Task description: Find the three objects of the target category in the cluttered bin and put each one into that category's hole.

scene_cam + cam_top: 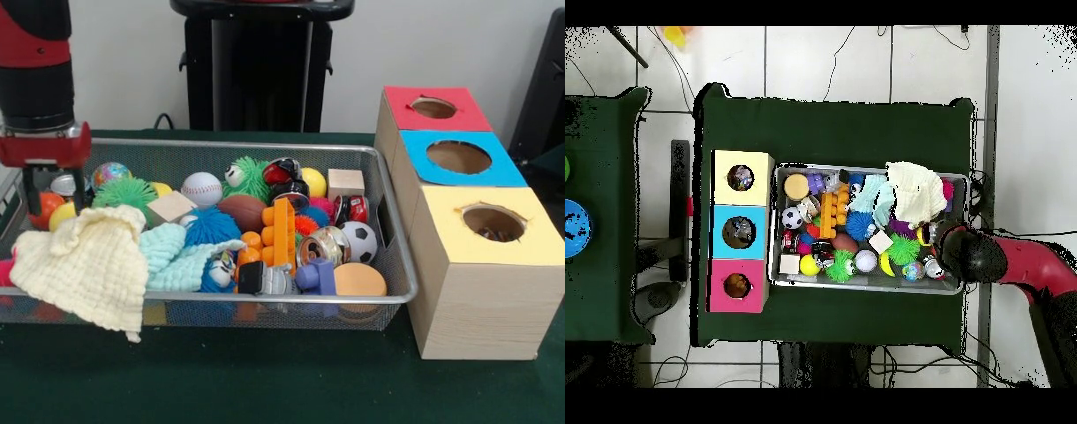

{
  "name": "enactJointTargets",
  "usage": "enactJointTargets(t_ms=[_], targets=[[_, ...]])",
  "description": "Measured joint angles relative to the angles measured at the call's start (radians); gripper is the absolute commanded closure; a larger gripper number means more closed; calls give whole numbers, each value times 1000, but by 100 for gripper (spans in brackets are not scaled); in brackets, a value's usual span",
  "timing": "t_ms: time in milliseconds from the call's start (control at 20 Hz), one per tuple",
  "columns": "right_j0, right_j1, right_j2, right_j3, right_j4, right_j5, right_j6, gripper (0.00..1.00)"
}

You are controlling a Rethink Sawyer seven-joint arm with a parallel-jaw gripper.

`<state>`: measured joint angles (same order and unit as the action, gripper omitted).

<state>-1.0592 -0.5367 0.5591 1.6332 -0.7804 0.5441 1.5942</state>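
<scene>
While the gripper hangs low over the far left corner of the bin, its two dark fingers stand fully apart, apparently around nothing, just above an orange ball (maybe the next target). Three boxes with holes wait right of the bin on the bench: red, blue, yellow.
</scene>
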Motion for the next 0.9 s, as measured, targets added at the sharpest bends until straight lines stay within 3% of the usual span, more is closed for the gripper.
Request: enactJointTargets(t_ms=[400, 900], targets=[[53, 3, -30, 94, 54, -7, 0, 0], [116, 58, -30, 96, 101, -13, 0, 0]])
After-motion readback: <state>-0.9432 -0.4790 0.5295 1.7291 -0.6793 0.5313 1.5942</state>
